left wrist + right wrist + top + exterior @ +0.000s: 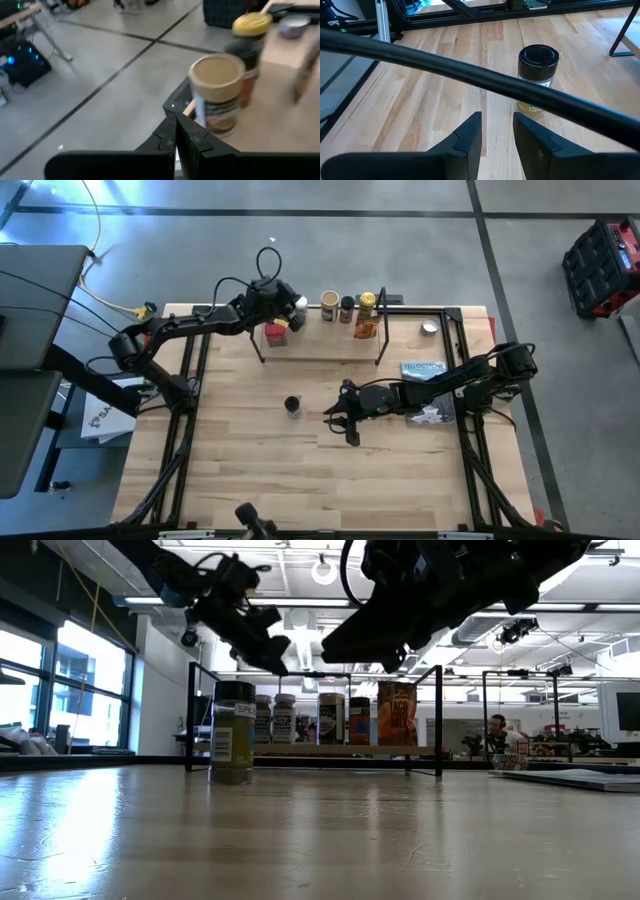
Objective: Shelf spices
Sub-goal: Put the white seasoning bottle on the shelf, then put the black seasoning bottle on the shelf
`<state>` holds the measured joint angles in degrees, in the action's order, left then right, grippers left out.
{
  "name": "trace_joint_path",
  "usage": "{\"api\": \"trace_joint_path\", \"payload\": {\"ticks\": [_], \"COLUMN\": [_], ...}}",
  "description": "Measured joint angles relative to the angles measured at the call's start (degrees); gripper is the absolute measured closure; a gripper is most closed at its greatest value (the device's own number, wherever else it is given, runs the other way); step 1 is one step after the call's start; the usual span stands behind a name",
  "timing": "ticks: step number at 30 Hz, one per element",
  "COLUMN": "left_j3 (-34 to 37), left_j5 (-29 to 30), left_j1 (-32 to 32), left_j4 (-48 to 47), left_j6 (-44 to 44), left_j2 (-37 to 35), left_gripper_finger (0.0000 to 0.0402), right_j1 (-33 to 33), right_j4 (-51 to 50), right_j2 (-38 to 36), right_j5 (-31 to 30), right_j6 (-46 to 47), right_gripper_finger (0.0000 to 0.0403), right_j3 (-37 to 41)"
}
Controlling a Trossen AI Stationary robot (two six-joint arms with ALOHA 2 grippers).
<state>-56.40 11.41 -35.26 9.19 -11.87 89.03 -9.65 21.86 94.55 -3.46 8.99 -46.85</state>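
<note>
The shelf (320,346) stands along the table's far edge, a light plank between two black wire uprights. On it stand a red jar (275,334), a tan-lidded jar (329,305), a dark jar (347,308), a yellow-lidded jar (367,301) and an orange packet (365,328). My left gripper (291,311) hovers shut above the shelf's left part, just left of the tan-lidded jar (217,92). A black-lidded jar (292,406) stands upright on the tabletop. My right gripper (341,423) is open to that jar's right, and the jar (538,75) lies ahead of its fingers, untouched.
A small bowl lies right of the shelf. A grey-blue booklet (423,368) lies by my right arm. A black cable (470,75) crosses the right wrist view. The table's near half (300,480) is bare wood.
</note>
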Motion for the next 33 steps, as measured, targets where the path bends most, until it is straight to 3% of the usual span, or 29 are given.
{"api": "trace_joint_path", "payload": {"ticks": [5, 9, 11, 14, 18, 24, 28, 33], "left_j3": [0.0, 0.0, 0.0, 0.8, 3.1, 4.2, 4.2, 4.2], "left_j5": [0.4, 0.5, 3.5, 14.3, 27.4, 32.4, 37.2, 40.9], "left_j1": [4.8, 12.1, 17.8, 29.2, 45.8, 62.8, 68.7, 69.5], "left_j4": [-4.1, -14.3, -20.6, -28.5, -32.2, -32.5, -32.9, -34.7], "left_j6": [0.6, 5.6, 6.9, 11.6, 24.2, 47.4, 57.0, 68.3], "left_j2": [-6.0, -11.1, -12.9, -14.4, -14.3, -12.2, -8.8, -2.6], "left_gripper_finger": [0.04, 0.04, 0.04, 0.0401, 0.0401, 0.0401, 0.0401, 0.0385], "right_j1": [0.0, -0.1, -0.2, -0.4, -1.0, -1.0, -1.0, -1.0], "right_j4": [-0.7, -0.8, -0.8, -0.8, -0.8, -0.7, -0.7, -0.7], "right_j2": [0.0, 0.0, 0.0, 0.0, 0.0, 0.0, 0.0, 0.0], "right_j5": [0.0, 1.4, 3.3, 3.8, 2.5, 2.1, 2.1, 2.1], "right_j6": [0.0, 1.3, 1.3, 1.5, 1.3, 1.1, 1.0, 1.0], "right_gripper_finger": [0.0298, 0.0298, 0.0298, 0.0298, 0.0298, 0.0298, 0.0298, 0.0298], "right_j3": [0.0, 0.0, 0.0, 0.0, 0.0, 0.0, 0.0, 0.0]}}
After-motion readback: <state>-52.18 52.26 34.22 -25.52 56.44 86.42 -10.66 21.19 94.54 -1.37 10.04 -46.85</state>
